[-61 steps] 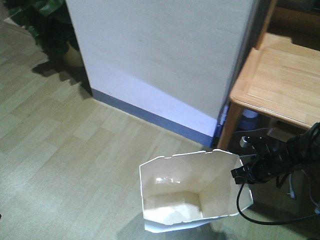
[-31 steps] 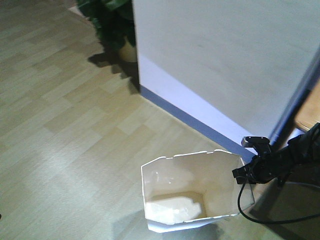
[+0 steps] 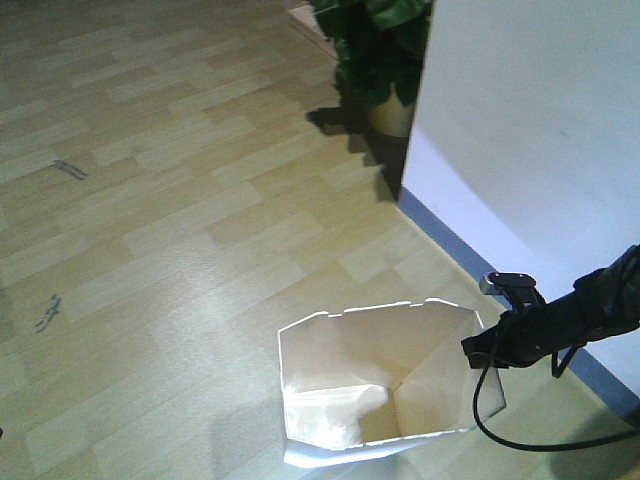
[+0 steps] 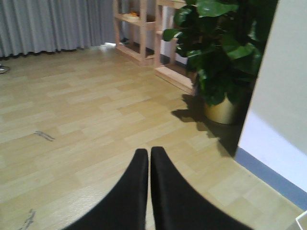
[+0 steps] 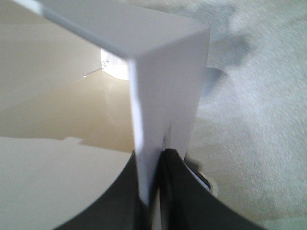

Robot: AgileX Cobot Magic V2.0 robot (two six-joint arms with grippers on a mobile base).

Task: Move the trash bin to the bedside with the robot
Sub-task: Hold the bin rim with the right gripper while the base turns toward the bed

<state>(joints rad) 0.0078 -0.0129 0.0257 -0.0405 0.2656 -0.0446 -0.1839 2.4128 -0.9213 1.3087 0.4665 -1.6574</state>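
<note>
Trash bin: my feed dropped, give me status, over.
Right gripper: jaws shut on trash bin wall. Left gripper: jaws shut, empty. Potted plant and wall ahead right; bed not in view.

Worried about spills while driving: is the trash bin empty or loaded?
Empty, as far as visible: the front view looks down into the trash bin and shows only bare cream walls and floor.
</note>
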